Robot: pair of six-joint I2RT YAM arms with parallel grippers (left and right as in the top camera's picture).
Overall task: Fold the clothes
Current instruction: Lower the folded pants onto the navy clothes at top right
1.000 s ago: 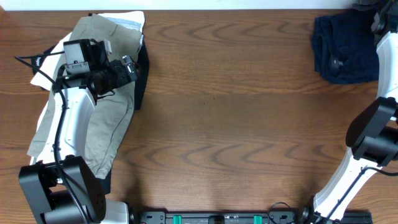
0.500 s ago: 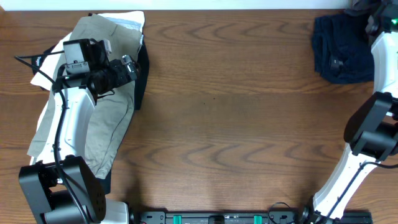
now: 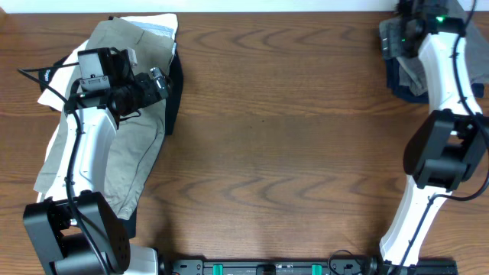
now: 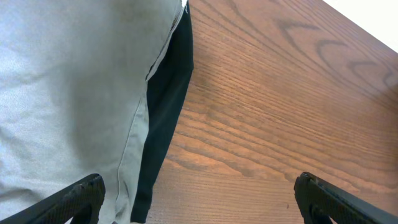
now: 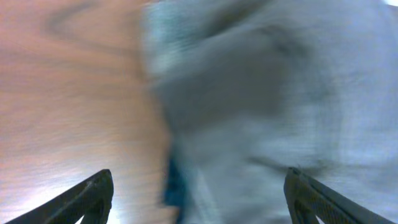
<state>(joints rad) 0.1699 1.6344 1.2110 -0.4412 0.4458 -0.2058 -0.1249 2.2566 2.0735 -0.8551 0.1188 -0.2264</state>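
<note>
Khaki-tan shorts lie on top of a stack at the table's left, with a white garment and a black garment under them. My left gripper hovers open over the stack's right edge. In the left wrist view its fingertips stand wide apart, over the khaki shorts, the black garment and bare wood. At the far right corner the grey shorts lie bunched on a navy garment. My right gripper is open above them. The right wrist view is blurred and shows the grey shorts and a navy edge.
The wooden table stretches between the two piles. The right arm runs along the right side up to the far corner. The left arm lies over the khaki stack. The table's far edge is close behind both piles.
The right arm swung left from the table's far right edge to above the navy garment. Its jaws went from shut to open, and the grey shorts now lie on the navy garment. The left arm stayed still.
</note>
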